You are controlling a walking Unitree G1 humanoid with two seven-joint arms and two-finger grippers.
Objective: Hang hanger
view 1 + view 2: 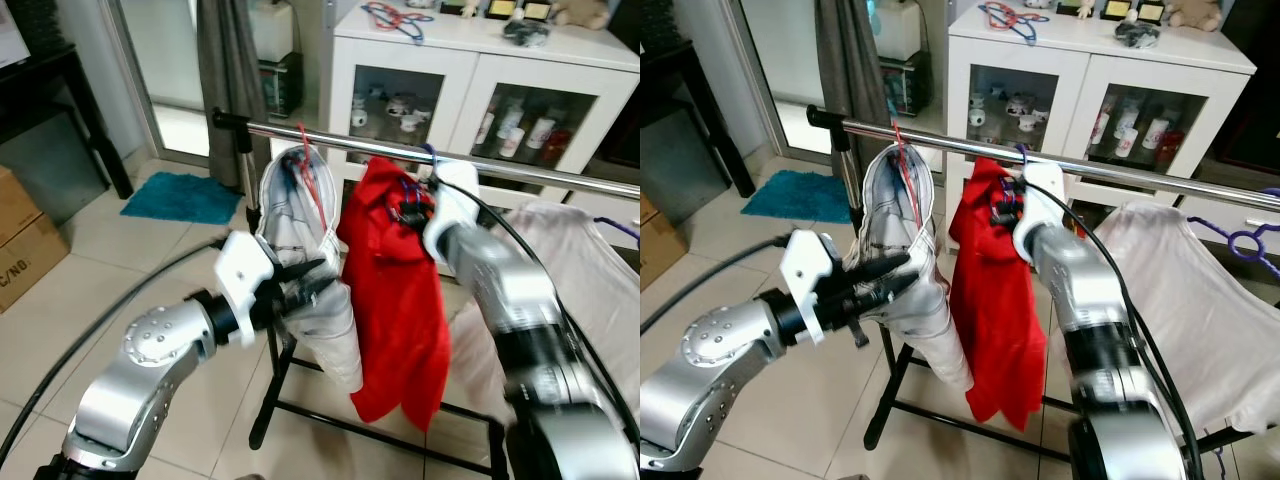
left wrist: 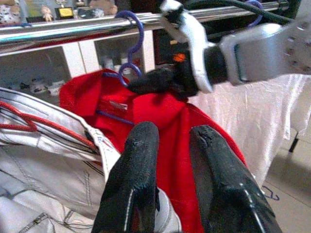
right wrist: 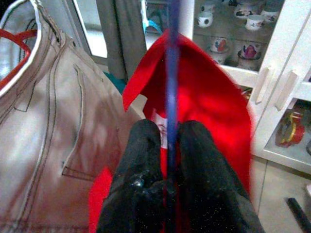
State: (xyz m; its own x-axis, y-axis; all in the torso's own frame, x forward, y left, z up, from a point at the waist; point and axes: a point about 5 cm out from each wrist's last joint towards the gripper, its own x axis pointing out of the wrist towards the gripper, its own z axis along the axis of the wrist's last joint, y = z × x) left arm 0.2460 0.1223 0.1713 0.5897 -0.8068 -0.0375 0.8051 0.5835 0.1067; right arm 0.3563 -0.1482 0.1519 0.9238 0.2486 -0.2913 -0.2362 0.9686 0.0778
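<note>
Item one, far left: my left gripper [image 1: 895, 275], its two black fingers [image 2: 133, 179] a narrow gap apart and holding nothing, tips in front of the white garment.

Item two: white striped garment [image 1: 310, 290] on a red hanger [image 1: 305, 150], hung on the chrome rail [image 1: 940, 140] of the clothes rack, just left of the red one.

Item three: red garment [image 1: 400, 300] on a blue hanger [image 2: 131, 53]. In my left wrist view its hook sits over the rail.

Item four: my right gripper [image 2: 160, 81], clamped on the blue hanger's neck just beneath the rail; in my right wrist view the blue wire runs between the closed fingers [image 3: 141, 160].

Item five, right: a pale pink cloth [image 1: 1180, 300] draped over the rack, with a purple hanger [image 1: 1250, 240] at its far right edge.

Item six, behind: a white cabinet [image 1: 470, 60] with glass doors, cups inside.
</note>
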